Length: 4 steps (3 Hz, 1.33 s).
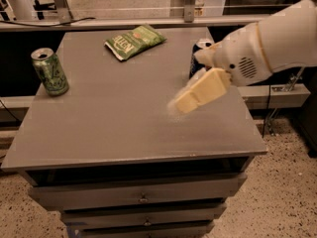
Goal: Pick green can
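The green can (pixel 49 71) stands upright near the left edge of the grey table (pixel 124 128); it is light green with dark scribbled markings and a silver top. My gripper (pixel 190 97) comes in from the right on a white arm and hangs above the table's right-middle, far to the right of the can. It is motion-blurred and holds nothing that I can see.
A flat green chip bag (pixel 133 40) lies at the back middle of the table. A blue soda can (pixel 198 53) stands at the back right, mostly hidden behind my arm. Drawers sit below the table top. Speckled floor lies to the right.
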{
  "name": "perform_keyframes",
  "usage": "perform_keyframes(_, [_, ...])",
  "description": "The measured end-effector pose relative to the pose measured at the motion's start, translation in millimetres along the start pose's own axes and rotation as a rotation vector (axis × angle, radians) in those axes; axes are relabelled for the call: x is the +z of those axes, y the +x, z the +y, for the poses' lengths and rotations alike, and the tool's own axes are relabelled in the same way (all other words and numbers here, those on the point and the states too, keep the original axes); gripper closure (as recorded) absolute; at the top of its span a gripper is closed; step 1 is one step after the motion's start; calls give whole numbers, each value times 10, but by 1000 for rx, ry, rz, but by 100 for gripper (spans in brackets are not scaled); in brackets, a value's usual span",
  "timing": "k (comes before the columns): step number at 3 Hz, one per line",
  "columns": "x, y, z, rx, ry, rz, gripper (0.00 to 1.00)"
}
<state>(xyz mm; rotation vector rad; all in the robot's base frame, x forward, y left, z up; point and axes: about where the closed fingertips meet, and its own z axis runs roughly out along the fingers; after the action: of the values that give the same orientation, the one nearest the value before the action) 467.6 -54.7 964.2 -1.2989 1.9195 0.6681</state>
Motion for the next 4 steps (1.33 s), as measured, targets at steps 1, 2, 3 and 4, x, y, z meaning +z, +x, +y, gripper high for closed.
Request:
perform_keyframes(1, [366, -322, 379, 30, -92, -110, 0])
perform_keyframes(2, [363, -322, 378, 30, -91, -109, 0])
perform_keyframes(3, [542, -338, 406, 12, -92, -155, 0])
perform_keyframes(4, [1001, -358, 426, -10, -113, -256, 0])
